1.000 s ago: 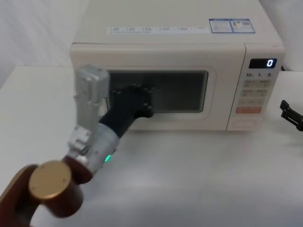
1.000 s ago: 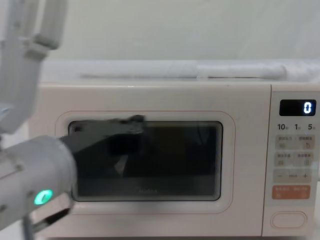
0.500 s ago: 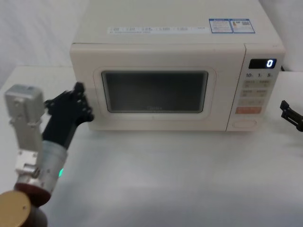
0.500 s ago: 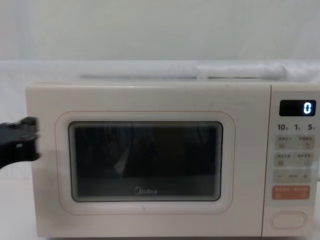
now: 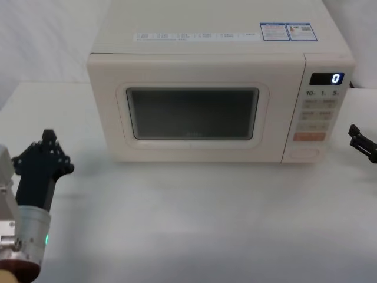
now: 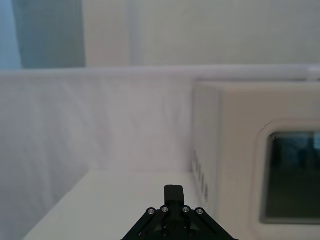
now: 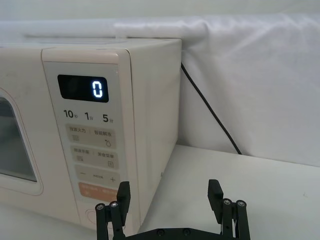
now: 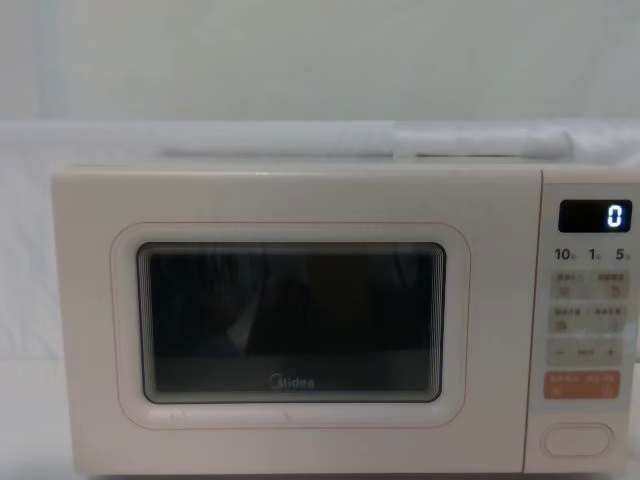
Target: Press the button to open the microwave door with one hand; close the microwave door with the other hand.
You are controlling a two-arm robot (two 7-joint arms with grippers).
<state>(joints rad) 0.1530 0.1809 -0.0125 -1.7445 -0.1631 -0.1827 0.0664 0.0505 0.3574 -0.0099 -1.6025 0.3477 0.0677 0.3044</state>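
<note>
The microwave door [image 5: 191, 115] [image 8: 290, 320] sits flush with the cream microwave body, its dark window facing me. At the bottom of the control panel lies the cream oval button [image 5: 305, 154] [image 8: 577, 439]. My left gripper [image 5: 48, 141] [image 6: 173, 191] hovers over the table to the left of the microwave, well clear of the door, fingers shut on nothing. My right gripper [image 5: 357, 137] [image 7: 169, 192] hangs open to the right of the control panel, apart from it, at about the button's height.
An orange-red key [image 8: 582, 384] sits just above the button, under small printed keys and a display [image 8: 595, 215] reading 0. A black cable [image 7: 210, 112] runs down the white cloth behind the microwave. The white table [image 5: 194, 218] stretches in front.
My left arm has drawn back from the door window, leftward and toward me, and left the chest view. The door stays flush. The right gripper has not moved.
</note>
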